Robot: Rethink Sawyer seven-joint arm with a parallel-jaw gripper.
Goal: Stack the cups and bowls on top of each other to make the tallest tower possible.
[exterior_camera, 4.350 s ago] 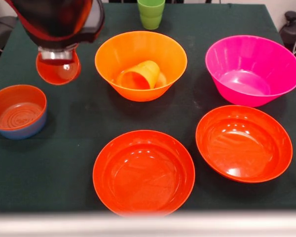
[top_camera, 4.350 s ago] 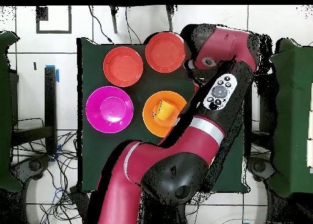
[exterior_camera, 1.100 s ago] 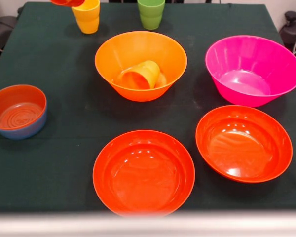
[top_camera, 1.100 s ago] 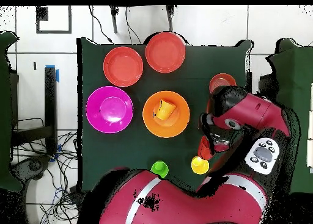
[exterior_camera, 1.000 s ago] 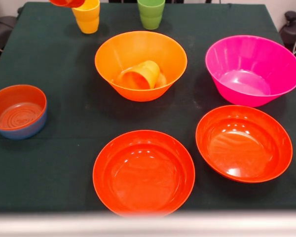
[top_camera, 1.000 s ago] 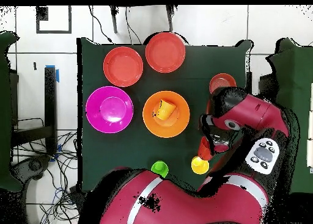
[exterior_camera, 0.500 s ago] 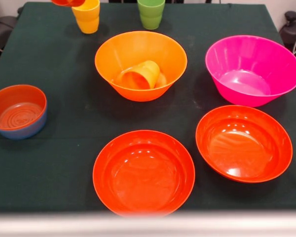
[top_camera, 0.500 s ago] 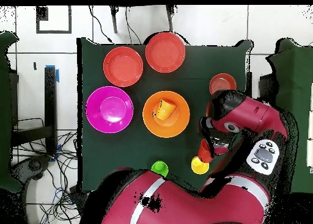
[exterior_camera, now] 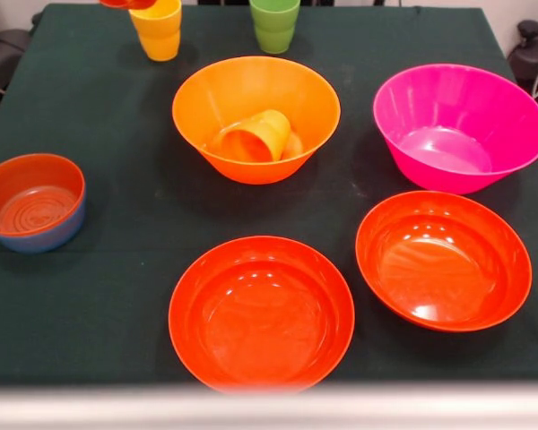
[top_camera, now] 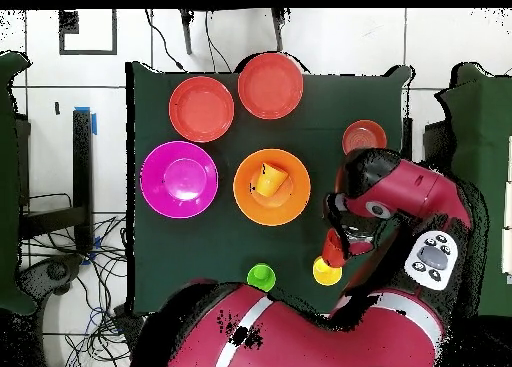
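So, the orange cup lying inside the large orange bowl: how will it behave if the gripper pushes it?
The orange cup lies on its side in the large orange bowl, so it probably rolls along the curved floor. Its glossy plastic looks slippery and light.

You find open cloth on the table (exterior_camera: 117, 296) between the small blue bowl (exterior_camera: 31, 202) and the two red-orange bowls (exterior_camera: 261, 313). The orange bowl (exterior_camera: 255, 116) and the magenta bowl (exterior_camera: 457, 125) block the middle. The yellow cup (exterior_camera: 159, 29) and green cup (exterior_camera: 274, 23) stand at the far edge.
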